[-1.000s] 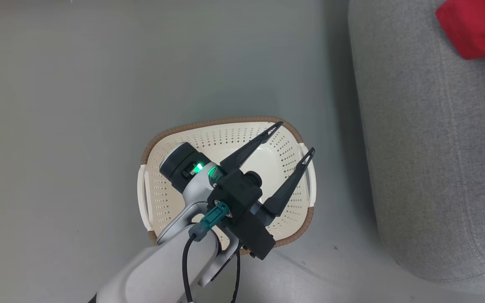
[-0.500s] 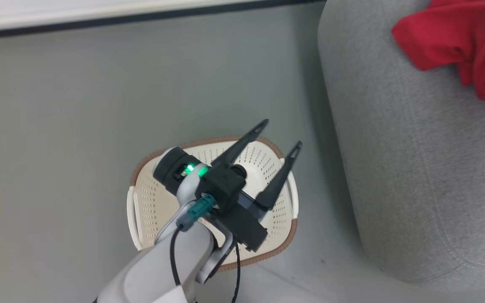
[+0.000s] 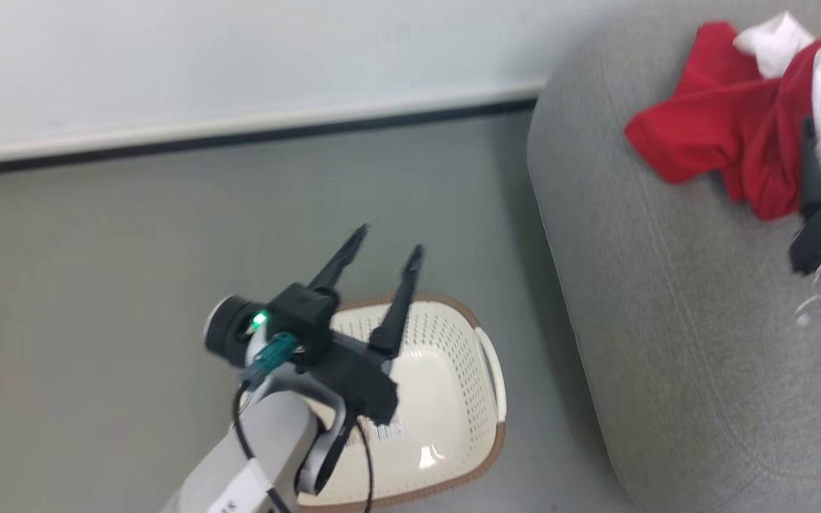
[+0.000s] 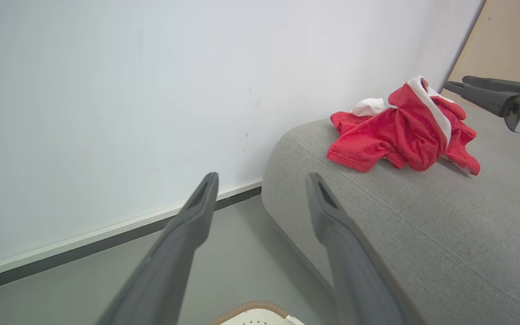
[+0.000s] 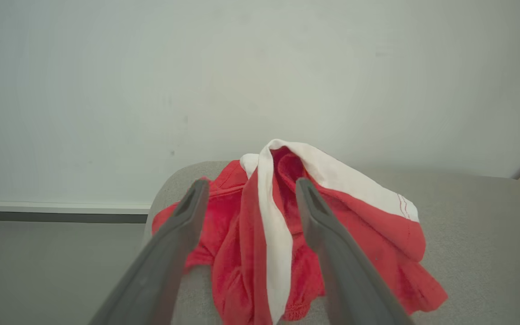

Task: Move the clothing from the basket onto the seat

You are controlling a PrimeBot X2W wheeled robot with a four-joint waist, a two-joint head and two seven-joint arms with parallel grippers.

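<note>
Counted: one basket, one seat, one heap of clothing, two grippers. The left gripper [image 3: 390, 239] reaches up from the lower left on its pale forearm, its two dark fingers spread wide and pointing away over the floor. The cream basket [image 3: 485, 363] stands on the floor just under and right of that wrist. Right of those fingers lies the grey seat [image 3: 667, 320]. On it, well beyond the left fingertips, sits the clothing [image 3: 731, 135], one rumpled red heap with white trim; I cannot tell how many garments it holds. The right gripper [image 5: 252, 183] points level at the heap with its fingers spread, and a white-edged fold stands between them, unpinched.
</note>
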